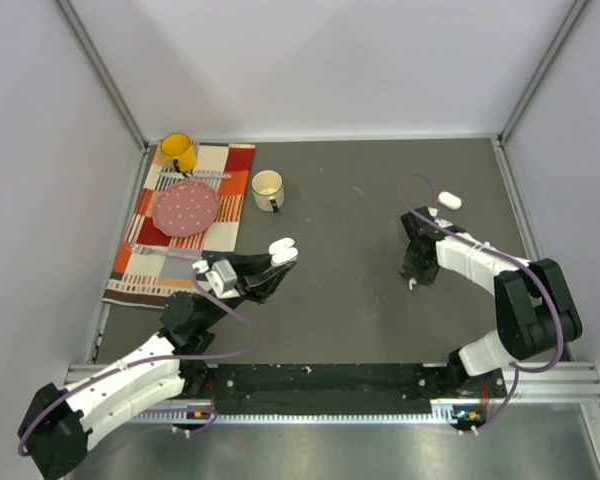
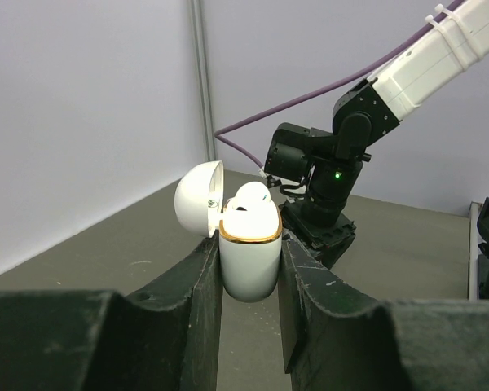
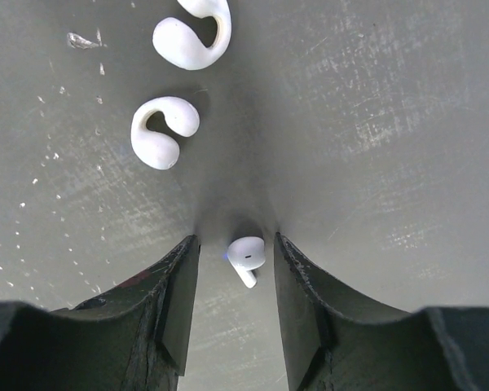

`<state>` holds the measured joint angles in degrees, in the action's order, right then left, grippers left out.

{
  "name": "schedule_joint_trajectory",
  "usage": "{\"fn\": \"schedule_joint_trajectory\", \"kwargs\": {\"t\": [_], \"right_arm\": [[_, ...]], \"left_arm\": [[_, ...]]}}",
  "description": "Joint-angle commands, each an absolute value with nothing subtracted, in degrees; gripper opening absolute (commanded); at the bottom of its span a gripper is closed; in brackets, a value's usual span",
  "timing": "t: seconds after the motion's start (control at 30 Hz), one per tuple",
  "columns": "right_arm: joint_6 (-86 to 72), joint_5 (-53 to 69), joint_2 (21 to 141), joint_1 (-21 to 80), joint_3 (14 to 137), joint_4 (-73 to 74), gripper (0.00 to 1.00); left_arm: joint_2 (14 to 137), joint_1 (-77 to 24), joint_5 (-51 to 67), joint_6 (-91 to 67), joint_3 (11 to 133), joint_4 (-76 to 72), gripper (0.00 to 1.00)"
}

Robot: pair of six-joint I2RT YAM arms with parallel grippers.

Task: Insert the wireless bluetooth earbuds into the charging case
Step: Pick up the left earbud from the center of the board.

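At three o'clock, a white stemmed earbud (image 3: 246,254) is straddled for pickup by the unclenched right gripper (image 3: 236,243), an open white case (image 2: 250,265) clasped ready by the left gripper (image 2: 250,244).

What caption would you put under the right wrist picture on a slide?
Right gripper open around a small stemmed earbud on the grey table, two hook-shaped earbuds lying beyond.

Grey worktop (image 1: 360,310) carries: patterned cloth (image 1: 145,270) far left, white mug (image 1: 268,189) beside it, one earbud (image 3: 246,254), two white hook-shaped pieces (image 3: 161,130).
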<state>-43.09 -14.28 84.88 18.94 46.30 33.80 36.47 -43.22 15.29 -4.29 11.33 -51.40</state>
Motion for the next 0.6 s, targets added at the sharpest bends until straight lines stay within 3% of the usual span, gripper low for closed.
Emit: {"fn": "schedule_joint_trajectory", "kwargs": {"t": [0.0, 0.57], "right_arm": [[-43.5, -14.8, 85.5, 18.5, 47.6, 32.2, 0.41], [-43.8, -15.3, 86.1, 18.5, 45.8, 31.6, 0.36]], "left_arm": [[35.3, -43.2, 14.6, -3.5, 11.4, -52.5, 0.00], [35.9, -43.2, 15.1, -3.8, 11.8, -52.3, 0.00]]}}
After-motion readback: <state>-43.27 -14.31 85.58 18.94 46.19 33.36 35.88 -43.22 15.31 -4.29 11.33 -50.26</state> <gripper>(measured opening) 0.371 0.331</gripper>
